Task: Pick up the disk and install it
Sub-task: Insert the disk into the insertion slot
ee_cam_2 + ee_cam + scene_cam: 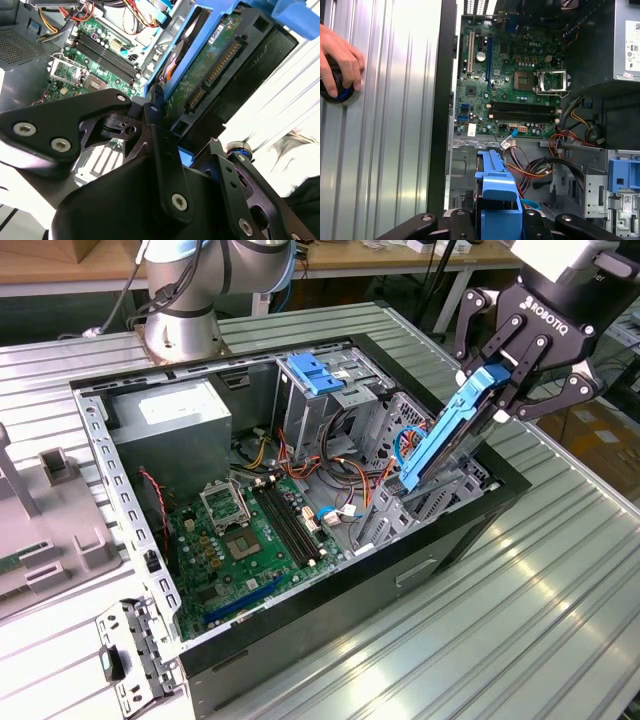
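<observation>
The disk (445, 435), a flat drive in blue carrier rails, hangs tilted over the open computer case (330, 630), at the exterior view's right. Its lower end reaches down to the grey drive bay (415, 510) by the case's wall. My gripper (505, 380) is shut on the disk's upper end. In the second wrist view the disk (210, 70) shows its green circuit board and connector between the black fingers (157, 135). In the first wrist view the blue carrier (495, 190) sits in my gripper (495, 222), above the case's inside.
In the case lie a green motherboard (250, 540), a grey power-supply box (170, 425), loose cables (350, 440) and a drive cage topped by a blue bracket (318, 373). A person's hand (340, 55) rests on the ribbed table outside the case. A grey fixture (50, 520) stands at the exterior view's left.
</observation>
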{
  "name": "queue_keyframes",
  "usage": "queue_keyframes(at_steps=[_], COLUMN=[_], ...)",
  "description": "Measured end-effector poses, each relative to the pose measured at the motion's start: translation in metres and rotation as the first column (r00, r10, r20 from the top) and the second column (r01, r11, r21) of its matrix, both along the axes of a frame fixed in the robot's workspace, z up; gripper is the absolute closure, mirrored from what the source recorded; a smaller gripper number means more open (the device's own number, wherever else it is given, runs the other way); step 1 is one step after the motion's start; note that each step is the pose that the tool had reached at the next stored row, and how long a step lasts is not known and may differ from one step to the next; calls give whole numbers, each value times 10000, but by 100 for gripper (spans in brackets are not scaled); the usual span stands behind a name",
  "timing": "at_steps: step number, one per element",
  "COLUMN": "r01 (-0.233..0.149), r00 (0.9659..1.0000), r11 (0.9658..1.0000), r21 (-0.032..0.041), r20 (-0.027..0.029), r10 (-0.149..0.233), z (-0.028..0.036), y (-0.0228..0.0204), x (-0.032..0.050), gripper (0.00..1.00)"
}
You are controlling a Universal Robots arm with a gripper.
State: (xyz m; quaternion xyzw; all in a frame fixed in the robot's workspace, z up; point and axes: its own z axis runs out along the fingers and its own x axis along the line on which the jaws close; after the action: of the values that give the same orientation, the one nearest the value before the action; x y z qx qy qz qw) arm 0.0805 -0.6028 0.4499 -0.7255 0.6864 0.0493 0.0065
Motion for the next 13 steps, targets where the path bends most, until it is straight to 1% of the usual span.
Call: queue_keyframes(at_steps=[1, 3, 4, 5, 13], r01=[0, 0, 0, 0, 0], r00=[10000, 10000, 10000, 10000, 10000], r11=[10000, 10000, 10000, 10000, 10000], r21=[0, 2, 0, 1, 3], r20=[0, 0, 0, 0, 0], r10=[0, 0, 0, 0, 0], z=[-6, -84, -95, -100, -148], y=[0, 3, 34, 52, 56], x=[0, 0, 0, 0, 0], gripper=[63, 63, 63, 63, 63])
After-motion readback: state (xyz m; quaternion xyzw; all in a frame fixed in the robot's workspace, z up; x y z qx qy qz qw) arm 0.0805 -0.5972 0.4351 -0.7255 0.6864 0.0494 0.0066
